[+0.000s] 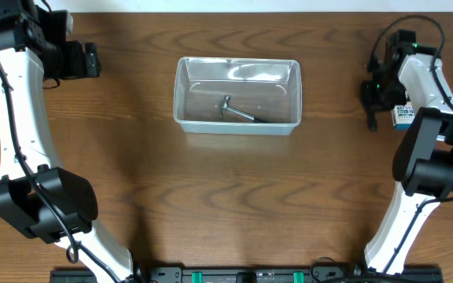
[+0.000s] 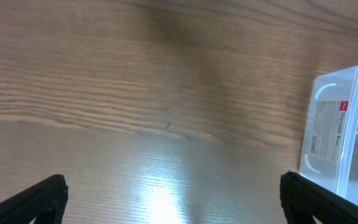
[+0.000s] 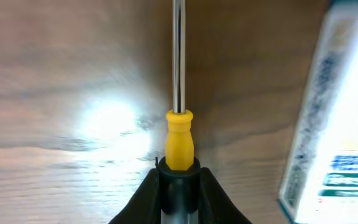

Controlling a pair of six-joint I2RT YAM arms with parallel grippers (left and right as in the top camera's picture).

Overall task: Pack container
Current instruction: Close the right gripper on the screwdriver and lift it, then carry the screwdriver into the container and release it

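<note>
container (image 1: 238, 60) packing is at the pick-up step, i judge. the right pincer (image 3: 179, 179) is clenched on the screwdriver (image 3: 179, 140), gripping the dark collar behind its yellow neck, with the shaft running straight ahead over the bench (image 3: 55, 74). a blue-and-white box (image 3: 334, 124) lies just beside it. the clear tub stands well apart from this pincer, mid-bench, with a metal tool (image 1: 238, 112) inside. the left pincer (image 2: 173, 199) hangs released, grasping nothing, near the tub's end wall. next comes lifting the screwdriver and carrying it over the rim.
</note>
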